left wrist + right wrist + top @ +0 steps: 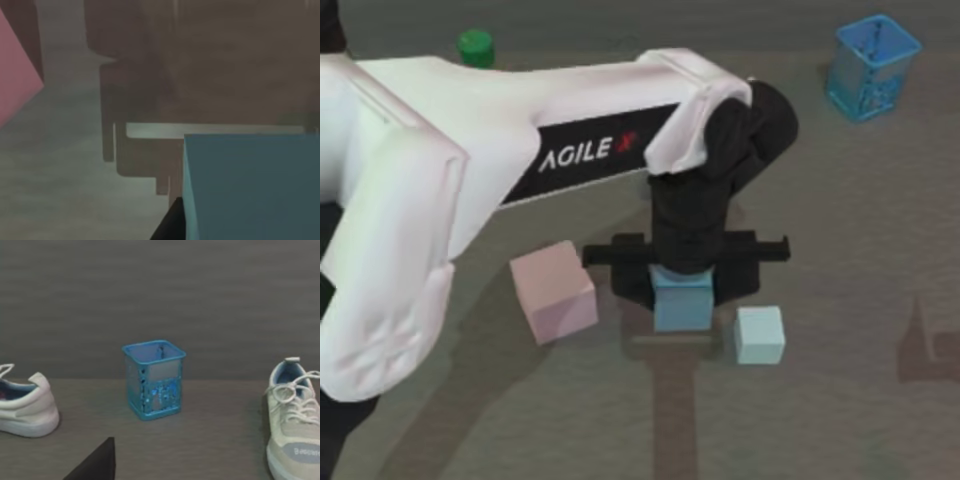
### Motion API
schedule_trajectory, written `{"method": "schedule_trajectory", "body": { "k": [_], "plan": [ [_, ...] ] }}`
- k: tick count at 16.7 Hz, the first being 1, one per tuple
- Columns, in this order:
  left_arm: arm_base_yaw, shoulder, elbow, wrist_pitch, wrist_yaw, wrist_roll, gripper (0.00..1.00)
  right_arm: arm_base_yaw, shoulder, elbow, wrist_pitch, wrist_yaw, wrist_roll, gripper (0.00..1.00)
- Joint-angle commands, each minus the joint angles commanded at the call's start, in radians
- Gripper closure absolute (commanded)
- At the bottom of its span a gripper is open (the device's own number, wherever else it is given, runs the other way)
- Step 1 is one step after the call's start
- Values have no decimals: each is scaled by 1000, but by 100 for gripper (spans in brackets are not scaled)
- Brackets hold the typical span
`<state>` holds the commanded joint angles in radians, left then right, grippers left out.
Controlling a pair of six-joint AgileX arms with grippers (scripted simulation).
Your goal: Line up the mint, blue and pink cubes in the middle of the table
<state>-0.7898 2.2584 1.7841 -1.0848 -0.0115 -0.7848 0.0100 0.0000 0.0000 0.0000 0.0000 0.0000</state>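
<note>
Left gripper (682, 285) stands straight down over the blue cube (682, 300) in the middle of the table (840, 200), its black crossbar just above the cube's far edge and its fingers dropping on either side. From above the wrist hides the fingertips, so I cannot tell whether the jaws are clamped on the cube or a little apart from it. In the left wrist view the cube's face (250, 185) fills the near corner with a dark finger (170, 225) against its side, which suggests a grasp or a just-finished placing, but no gap or contact is plain.

Blue sits between the other two: the pink cube (555, 290) lies just beside it toward the left of the table, turned a little askew, and the small mint cube (760, 335) lies just beside it toward the right, set slightly nearer the bottom edge. I judge that the middle cube is being set in the row. Next, the jaws need to open fully and the arm to lift straight up, so that neither neighbour is nudged; the pink cube may still want squaring.

Right arm is out of the top view; its wrist view looks across at a blue perforated cup (152, 380) between two white sneakers (292, 415).
</note>
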Motion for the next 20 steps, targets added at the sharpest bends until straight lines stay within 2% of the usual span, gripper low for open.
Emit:
{"method": "schedule_trajectory", "body": {
  "k": [4, 8, 20],
  "plan": [
    [-4, 38, -78, 120, 1, 4, 100, 0, 0, 0, 0, 0, 0, 0],
    [-4, 41, -84, 127, 0, 5, 100, 0, 0, 0, 0, 0, 0, 0],
    [-4, 41, -84, 127, 0, 5, 10, 0, 0, 0, 0, 0, 0, 0]
  ]
}}
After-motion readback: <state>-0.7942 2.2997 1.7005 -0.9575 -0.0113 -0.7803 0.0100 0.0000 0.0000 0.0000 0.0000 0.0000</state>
